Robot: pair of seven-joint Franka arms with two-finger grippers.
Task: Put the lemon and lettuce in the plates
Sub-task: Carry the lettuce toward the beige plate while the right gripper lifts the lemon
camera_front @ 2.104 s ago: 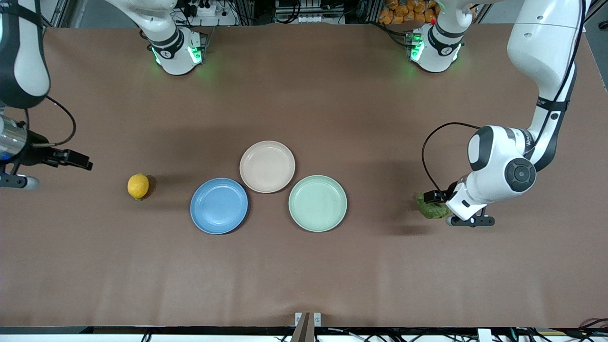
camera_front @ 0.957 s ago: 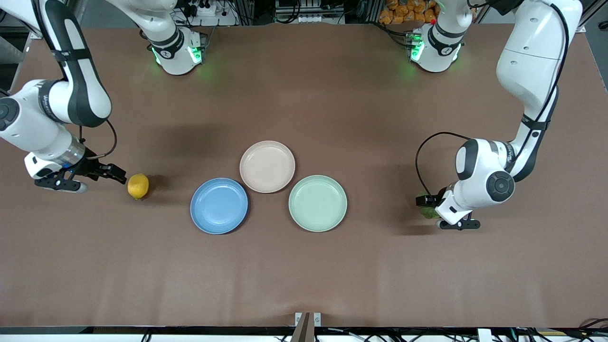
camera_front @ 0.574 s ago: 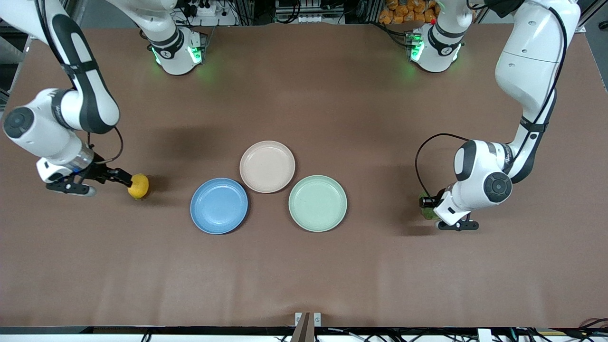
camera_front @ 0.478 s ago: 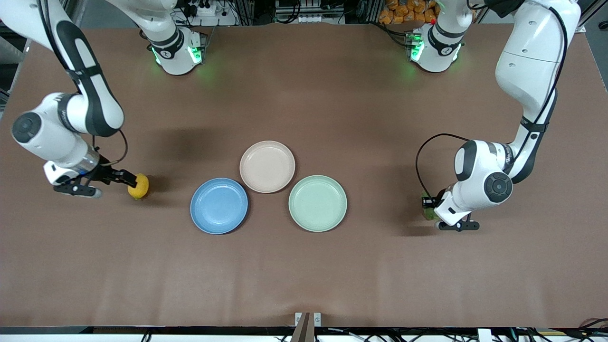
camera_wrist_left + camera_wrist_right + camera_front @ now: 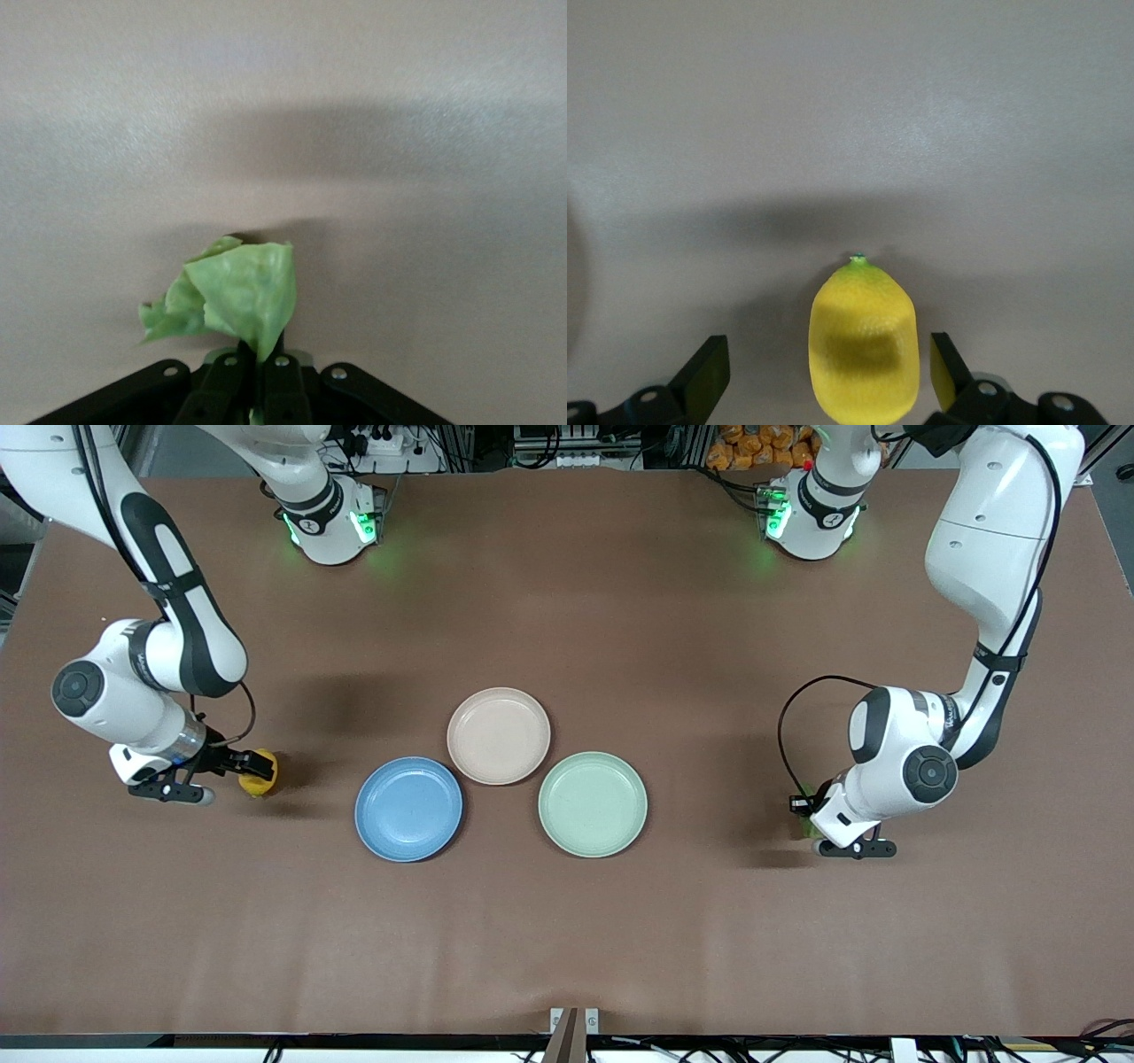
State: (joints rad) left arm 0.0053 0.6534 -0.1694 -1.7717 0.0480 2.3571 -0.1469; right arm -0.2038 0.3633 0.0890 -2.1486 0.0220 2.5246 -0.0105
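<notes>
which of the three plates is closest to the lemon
The blue plate: it lies toward the right arm's end of the table, where the lemon sits; the beige-pink plate and mint-green plate lie farther from it.

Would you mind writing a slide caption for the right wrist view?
Open right gripper straddling the lemon on the brown table, fingers not yet closed.

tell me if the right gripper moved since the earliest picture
Yes. The right gripper has come in from the table's edge toward the blue plate and now straddles the lemon.
</notes>
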